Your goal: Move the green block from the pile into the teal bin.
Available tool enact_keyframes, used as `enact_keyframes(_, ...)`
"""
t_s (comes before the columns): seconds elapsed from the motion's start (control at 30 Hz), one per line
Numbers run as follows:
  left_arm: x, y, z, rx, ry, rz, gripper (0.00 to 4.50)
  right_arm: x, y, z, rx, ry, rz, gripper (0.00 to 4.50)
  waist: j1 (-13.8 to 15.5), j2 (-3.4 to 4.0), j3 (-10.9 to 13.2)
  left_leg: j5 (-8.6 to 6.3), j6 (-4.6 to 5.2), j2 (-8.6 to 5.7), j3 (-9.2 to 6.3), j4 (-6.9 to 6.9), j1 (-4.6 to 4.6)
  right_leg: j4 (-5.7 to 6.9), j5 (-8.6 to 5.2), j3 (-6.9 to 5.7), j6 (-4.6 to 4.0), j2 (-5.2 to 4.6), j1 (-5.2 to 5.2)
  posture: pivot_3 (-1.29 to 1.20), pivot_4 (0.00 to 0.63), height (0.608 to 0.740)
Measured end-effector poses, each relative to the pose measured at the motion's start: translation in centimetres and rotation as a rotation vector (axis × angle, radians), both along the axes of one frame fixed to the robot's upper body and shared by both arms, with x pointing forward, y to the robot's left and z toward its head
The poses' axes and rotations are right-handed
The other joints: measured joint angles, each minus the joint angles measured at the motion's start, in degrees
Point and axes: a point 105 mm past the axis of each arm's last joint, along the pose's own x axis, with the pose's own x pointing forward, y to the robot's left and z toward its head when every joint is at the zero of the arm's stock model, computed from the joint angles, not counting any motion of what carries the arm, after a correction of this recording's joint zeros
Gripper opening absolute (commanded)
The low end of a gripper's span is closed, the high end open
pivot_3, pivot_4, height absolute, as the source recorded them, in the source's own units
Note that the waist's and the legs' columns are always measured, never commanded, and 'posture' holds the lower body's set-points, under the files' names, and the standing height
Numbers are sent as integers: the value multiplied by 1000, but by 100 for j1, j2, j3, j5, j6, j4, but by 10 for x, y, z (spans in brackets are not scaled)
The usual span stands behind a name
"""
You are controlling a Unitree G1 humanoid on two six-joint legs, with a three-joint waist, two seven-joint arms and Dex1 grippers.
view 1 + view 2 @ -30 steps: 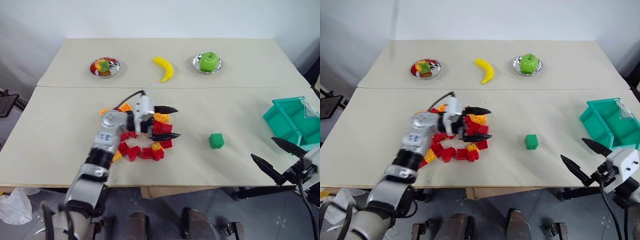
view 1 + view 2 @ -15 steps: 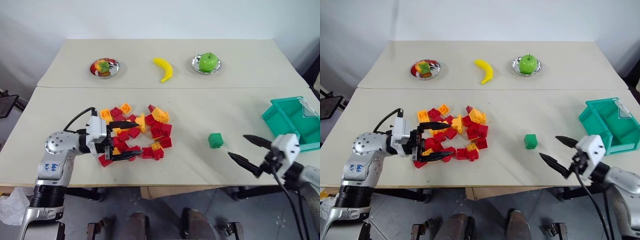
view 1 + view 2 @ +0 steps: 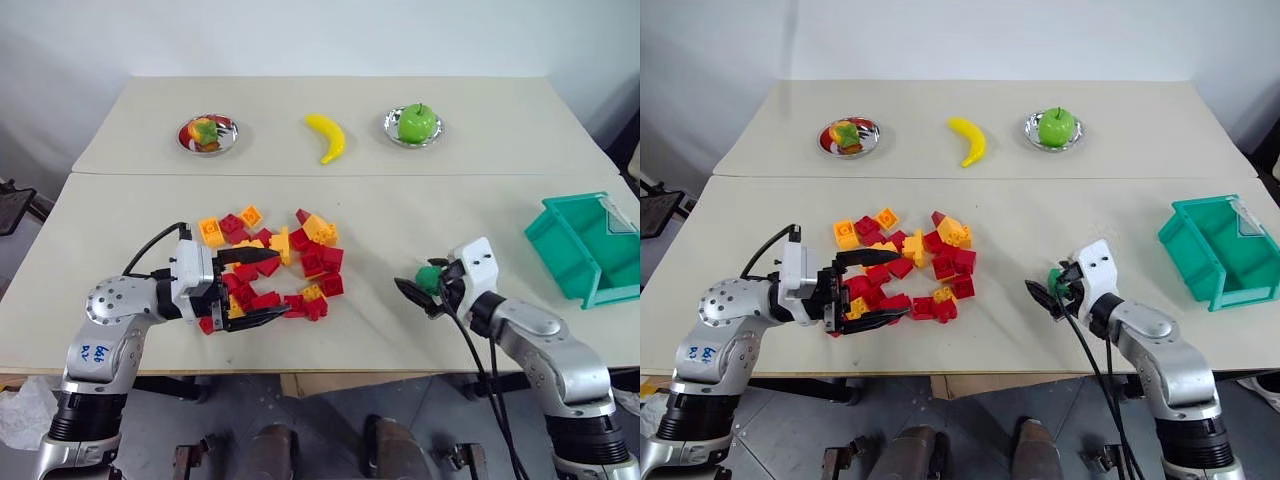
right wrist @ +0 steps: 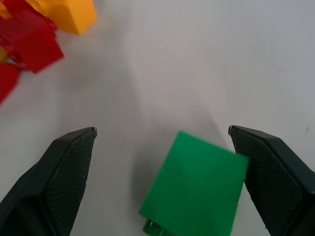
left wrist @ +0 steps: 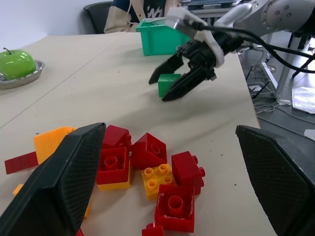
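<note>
On the desk (image 3: 120, 215), I see the teal bin (image 3: 590, 248) at the far right edge and the pile (image 3: 275, 262) left of centre. My left hand (image 3: 258, 286) is spread wide over the pile's near side, grasping nothing. My right hand (image 3: 422, 285) is released too, its fingers straddling the green block (image 4: 194, 189), which sits on the desk between pile and bin.

From my remote station, I take this for a robot test lab rather than a home. Two plain beige tables (image 3: 480, 215) stand pushed together against a bare white wall (image 3: 330, 35), props laid out like a trial: a banana (image 3: 328, 136) at 12 o'clock, silver dishes (image 3: 209, 135) at 11 and 1, toy bricks (image 3: 275, 262) at centre. My left wrist camera catches an office chair (image 5: 101, 12), a seated person (image 5: 140, 11) and loose cables (image 5: 261, 96) on the floor.
</note>
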Motion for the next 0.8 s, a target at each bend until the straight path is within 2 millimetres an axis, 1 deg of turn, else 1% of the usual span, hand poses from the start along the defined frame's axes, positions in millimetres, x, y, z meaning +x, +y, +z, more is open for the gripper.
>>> enact_keyframes(0.1, 0, -3, 2, 1, -8, -13, 4500, -1, 2, 0, -8, 2, -21, 3880, -14, 0, 0, 0, 0, 2, 5, -3, 0, 4, 0, 3, 0, 2, -8, 0, 150, 740)
enact_keyframes(0.17, 1, -4, 3, 1, -13, -22, 4500, -2, 1, 0, -21, -2, -43, 3268, -19, 0, 0, 0, -1, 2, 10, -3, -2, 7, 0, 7, 0, 2, -13, 0, 150, 740)
enact_keyframes(0.23, 0, -6, 5, -2, -17, -34, 4500, -4, -1, 0, -30, -8, -61, 2528, -13, 0, 0, 0, 0, 2, 10, -3, -4, 6, 0, 8, 0, 2, -14, 0, 150, 740)
enact_keyframes(0.3, 0, -8, 5, -7, -17, -46, 4500, -6, -2, 0, -31, -13, -75, 1935, -16, 0, 0, 0, 0, 2, 10, -3, -4, 6, 0, 8, 0, 2, -14, 0, 150, 740)
enact_keyframes(0.33, -1, -10, 5, -9, -14, -58, 4500, -6, -6, 1, -30, -18, -87, 1654, -18, 0, 0, 0, 0, 2, 12, -3, -3, 6, 0, 10, 0, 2, -14, 0, 150, 740)
enact_keyframes(0.37, -2, -11, 5, -12, -11, -71, 4500, -6, -10, 2, -28, -21, -103, 1517, -12, 0, 0, 0, 0, 2, 11, -3, -3, 6, 0, 10, 0, 2, -14, 0, 150, 740)
enact_keyframes(0.5, -4, -15, 4, -28, 10, -93, 4500, -11, -31, 13, 7, -71, -163, 1543, -11, 0, 0, 0, 1, 2, 12, -4, -4, 6, 0, 10, 0, 2, -15, 0, 150, 740)
enact_keyframes(0.6, -1, -20, 5, -71, 15, -82, 4500, -15, -37, 32, 67, -144, -144, 1543, -13, 0, 0, 0, 1, 2, 13, -4, -3, 6, 0, 11, 0, 2, -14, 0, 150, 740)
enact_keyframes(0.63, 2, -24, 7, -116, 15, -58, 4500, -18, -44, 42, 94, -191, -140, 1543, 1, 0, 0, 0, 1, 1, 12, -4, -3, 4, 0, 12, 0, 2, -13, 0, 150, 740)
enact_keyframes(0.67, 4, -26, 9, -144, 15, -43, 4500, -20, -50, 49, 96, -217, -145, 1543, 11, 0, 0, -1, 2, 0, 11, -3, -3, 6, 1, 13, 1, 0, -12, 0, 150, 740)
enact_keyframes(0.73, 10, -32, 10, -214, 24, 2, 4500, -23, -74, 69, 65, -313, -196, 1543, 15, -1, 0, -3, 5, -1, 12, 0, -4, 3, 2, 13, 3, 0, -10, 0, 150, 740)
enact_keyframes(0.8, 13, -35, 9, -231, 28, 25, 4500, -24, -110, 89, 14, -398, -310, 1543, 0, -2, 0, -3, 5, -1, 17, -2, -2, 3, 2, 16, 3, 1, -11, 0, 150, 740)
